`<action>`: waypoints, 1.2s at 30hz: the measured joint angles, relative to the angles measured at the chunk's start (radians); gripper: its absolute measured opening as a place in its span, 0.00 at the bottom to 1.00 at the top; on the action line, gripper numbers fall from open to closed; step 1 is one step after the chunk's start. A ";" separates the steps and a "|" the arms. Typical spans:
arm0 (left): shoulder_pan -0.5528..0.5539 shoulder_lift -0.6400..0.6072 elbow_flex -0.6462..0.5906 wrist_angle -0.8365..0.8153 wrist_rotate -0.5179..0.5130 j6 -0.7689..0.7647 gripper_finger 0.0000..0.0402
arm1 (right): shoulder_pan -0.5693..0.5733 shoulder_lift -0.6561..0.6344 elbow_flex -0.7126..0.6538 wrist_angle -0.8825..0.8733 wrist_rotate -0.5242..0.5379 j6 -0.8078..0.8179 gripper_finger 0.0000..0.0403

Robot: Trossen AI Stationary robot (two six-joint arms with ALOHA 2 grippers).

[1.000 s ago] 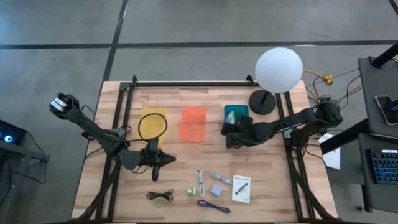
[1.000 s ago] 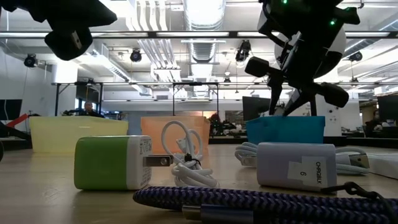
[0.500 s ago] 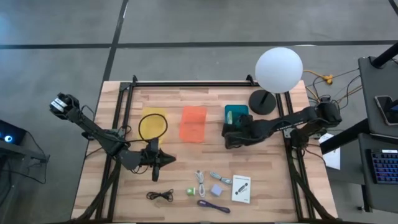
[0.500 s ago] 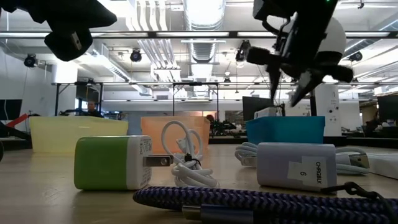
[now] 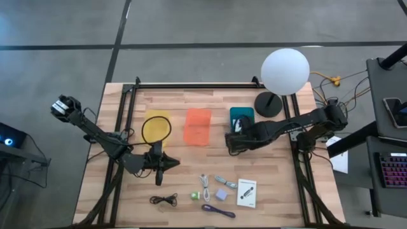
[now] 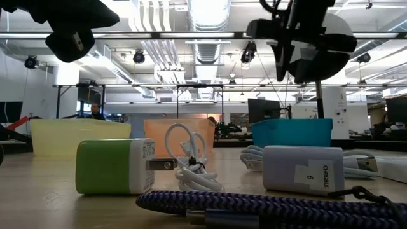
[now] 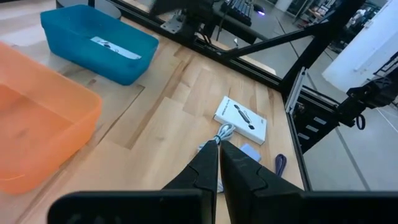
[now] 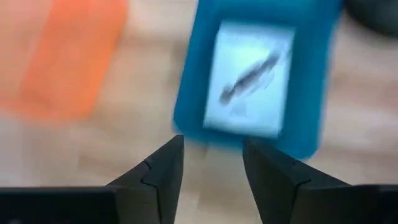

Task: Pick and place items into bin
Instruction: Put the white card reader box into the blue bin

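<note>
Three bins (image 5: 241,117) — two cards (image 5: 247,193).

A white globe lamp (image 5: 285,71) stands on a round black base (image 5: 269,104) near the far right corner of the wooden table (image 5: 178,184). A black metal frame (image 5: 191,85) runs along the table's far edge and down both sides. Beyond the right edge, a yellow cable (image 5: 325,79) lies on the grey floor, and a dark desk carries a keyboard (image 5: 389,170). Across the room, ceiling lights (image 6: 205,13) hang over distant workstations.
</note>
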 joint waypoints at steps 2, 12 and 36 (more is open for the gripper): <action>0.000 0.000 0.000 0.000 0.000 0.000 0.00 | 0.022 0.020 -0.015 0.015 -0.095 0.002 0.35; 0.000 0.000 0.000 -0.002 0.002 0.008 0.00 | 0.370 0.147 -0.031 0.155 -0.326 0.437 0.38; -0.001 0.000 -0.025 -0.001 0.085 0.002 0.00 | 0.514 0.380 -0.002 0.447 -0.466 0.615 0.02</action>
